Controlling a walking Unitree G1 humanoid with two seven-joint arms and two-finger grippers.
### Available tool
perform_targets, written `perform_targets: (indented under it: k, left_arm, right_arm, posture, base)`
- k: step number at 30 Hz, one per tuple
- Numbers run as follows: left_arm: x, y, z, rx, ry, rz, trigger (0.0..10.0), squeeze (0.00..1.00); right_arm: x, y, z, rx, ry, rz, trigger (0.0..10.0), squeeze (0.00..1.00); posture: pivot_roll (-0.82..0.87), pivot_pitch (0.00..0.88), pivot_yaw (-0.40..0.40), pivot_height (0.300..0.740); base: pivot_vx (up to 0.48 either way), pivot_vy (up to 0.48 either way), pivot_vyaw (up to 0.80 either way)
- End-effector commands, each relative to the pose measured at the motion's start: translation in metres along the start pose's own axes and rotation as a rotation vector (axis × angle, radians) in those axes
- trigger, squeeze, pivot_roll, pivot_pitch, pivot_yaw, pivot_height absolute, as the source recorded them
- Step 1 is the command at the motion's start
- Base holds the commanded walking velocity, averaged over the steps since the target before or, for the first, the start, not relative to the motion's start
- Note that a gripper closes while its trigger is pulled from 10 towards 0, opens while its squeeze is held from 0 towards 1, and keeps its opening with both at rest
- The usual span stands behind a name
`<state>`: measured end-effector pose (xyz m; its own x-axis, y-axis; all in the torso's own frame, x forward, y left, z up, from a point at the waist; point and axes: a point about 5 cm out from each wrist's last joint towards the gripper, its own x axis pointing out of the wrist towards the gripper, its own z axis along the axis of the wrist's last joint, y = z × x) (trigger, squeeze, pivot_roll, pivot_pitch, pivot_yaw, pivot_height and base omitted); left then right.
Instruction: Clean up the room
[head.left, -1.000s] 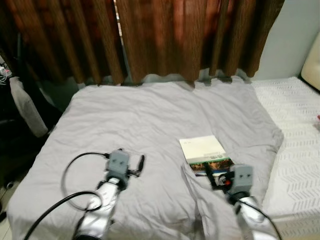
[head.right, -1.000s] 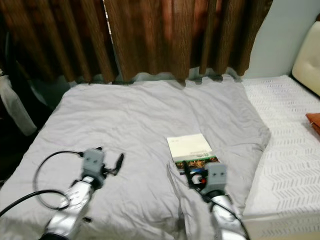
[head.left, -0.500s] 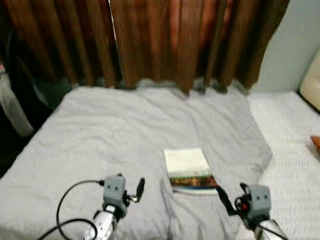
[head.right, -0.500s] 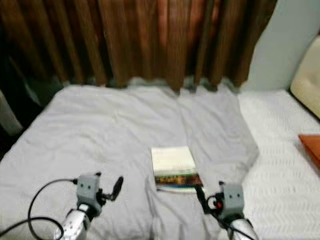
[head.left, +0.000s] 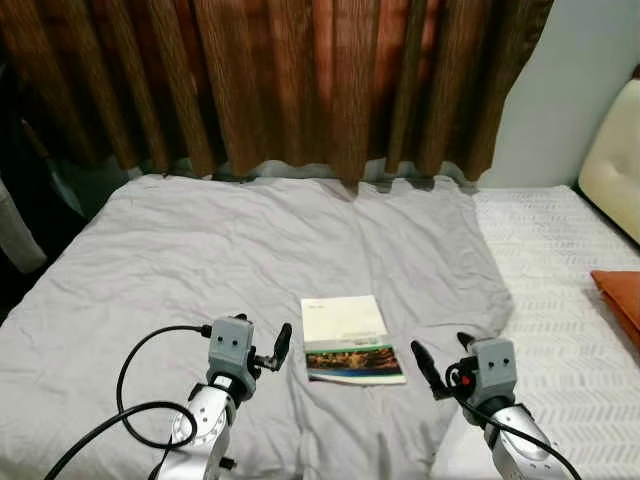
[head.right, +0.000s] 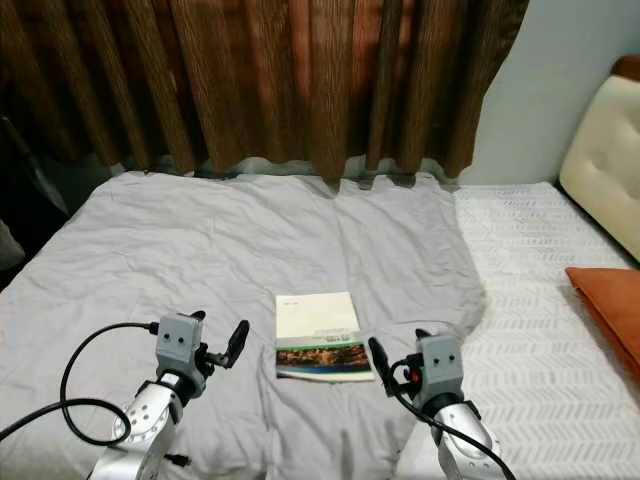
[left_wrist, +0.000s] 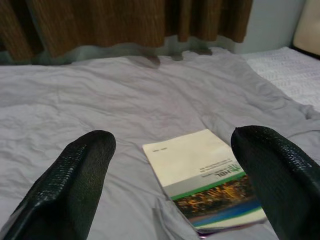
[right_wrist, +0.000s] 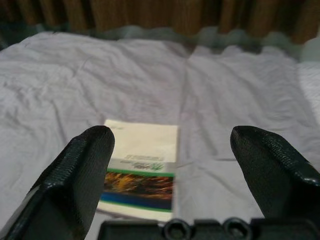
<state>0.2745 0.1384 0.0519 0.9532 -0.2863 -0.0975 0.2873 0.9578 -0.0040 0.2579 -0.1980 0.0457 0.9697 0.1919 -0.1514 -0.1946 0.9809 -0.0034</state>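
The right gripper has backed off the book (head.left: 352, 340): left gripper (head.left: 281, 346) and right gripper (head.left: 427, 368) flank it, fingers apparently spread, empty.

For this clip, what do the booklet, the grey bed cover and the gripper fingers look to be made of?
Booklet: thin paper, probably with a coated printed cover; it lies flat with crisp edges.
Grey bed cover: soft matte woven fabric, creased and wrinkled all over.
Left gripper fingers: black, finely pebbled matte surface, likely rubber or textured plastic. Right gripper fingers look alike.

L gripper (head.left: 281, 347) & R gripper (head.left: 424, 366) raised fwd, fingers spread wide, holding nothing.
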Motion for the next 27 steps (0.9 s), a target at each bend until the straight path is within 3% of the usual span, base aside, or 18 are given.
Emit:
perform_targets:
  k: [1,4,10,15,18,27]
  left_arm:
    - [-0.002,0.003,-0.003,0.010,0.017,-0.003,10.0,0.00]
    - [-0.009,0.004,-0.008,0.012,0.031,-0.004,10.0,0.00]
    - [-0.010,0.008,-0.011,0.020,0.047,0.025,10.0,0.00]
    - [-0.006,0.014,-0.006,0.072,0.049,0.042,10.0,0.00]
    - [-0.005,0.015,-0.002,0.049,0.028,0.039,10.0,0.00]
    - [-0.003,0.018,-0.001,0.038,0.026,0.053,10.0,0.00]
  right_arm:
    - [0.000,0.002,-0.001,0.019,0.005,-0.004,10.0,0.00]
    - [-0.008,0.002,-0.008,0.049,0.025,-0.017,10.0,0.00]
    - [-0.009,0.003,-0.012,0.058,0.039,-0.020,10.0,0.00]
    - [-0.003,0.006,-0.010,0.038,0.046,-0.013,10.0,0.00]
    - [0.000,0.007,-0.009,0.044,0.043,-0.008,10.0,0.00]
    - [0.002,0.011,-0.009,0.044,0.045,0.006,10.0,0.00]
  posture:
    - [-0.13,0.014,0.019,0.740]
    - [-0.13,0.026,0.018,0.740]
    - [-0.12,0.030,0.012,0.740]
    - [-0.10,0.024,0.011,0.740]
    - [-0.10,0.023,0.012,0.740]
    - [-0.10,0.016,0.015,0.740]
  base:
    - [0.000,-0.454,0.00]
    - [0.000,-0.454,0.00]
    - [0.000,-0.450,0.00]
    - [0.000,0.000,0.00]
    - [0.000,0.000,0.00]
    - [0.480,0.000,0.00]
